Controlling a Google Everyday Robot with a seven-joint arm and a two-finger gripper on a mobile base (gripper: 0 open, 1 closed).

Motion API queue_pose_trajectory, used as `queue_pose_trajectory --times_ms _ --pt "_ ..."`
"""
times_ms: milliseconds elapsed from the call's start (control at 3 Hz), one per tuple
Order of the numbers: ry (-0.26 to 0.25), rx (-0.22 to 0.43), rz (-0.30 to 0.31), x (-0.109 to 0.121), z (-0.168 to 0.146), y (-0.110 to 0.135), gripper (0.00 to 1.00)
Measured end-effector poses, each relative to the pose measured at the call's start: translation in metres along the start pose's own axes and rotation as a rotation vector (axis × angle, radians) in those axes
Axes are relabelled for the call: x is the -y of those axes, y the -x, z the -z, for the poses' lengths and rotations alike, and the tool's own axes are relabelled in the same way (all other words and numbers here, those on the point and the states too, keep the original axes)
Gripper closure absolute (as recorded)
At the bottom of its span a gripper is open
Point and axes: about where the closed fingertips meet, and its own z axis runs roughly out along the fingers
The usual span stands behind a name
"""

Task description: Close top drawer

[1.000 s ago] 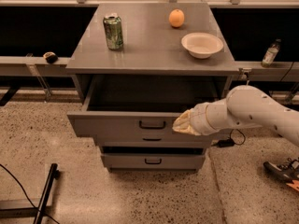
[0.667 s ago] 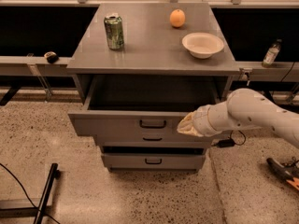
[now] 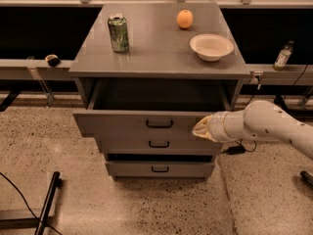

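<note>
You have the gripper [image 3: 199,129] at the open top drawer [image 3: 112,123].
It sits at the right end of the gray front panel, right of the black handle [image 3: 159,124]. The drawer juts out toward you. On the cabinet top [image 3: 156,55] you see a green can [image 3: 118,32], an orange [image 3: 184,19] and a white bowl [image 3: 211,46].

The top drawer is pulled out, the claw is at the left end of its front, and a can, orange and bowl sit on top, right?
Not the left: the camera view shows the claw at the right end of the front of the top drawer. The rest holds.
</note>
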Motion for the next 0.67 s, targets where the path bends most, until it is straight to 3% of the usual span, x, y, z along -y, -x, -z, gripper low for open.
queue_pose_trajectory --times_ms 333,667 --pt "-0.096 0.025 0.023 0.030 0.001 -0.006 1.00" --pt "-0.132 0.019 0.037 0.050 -0.007 -0.016 1.00"
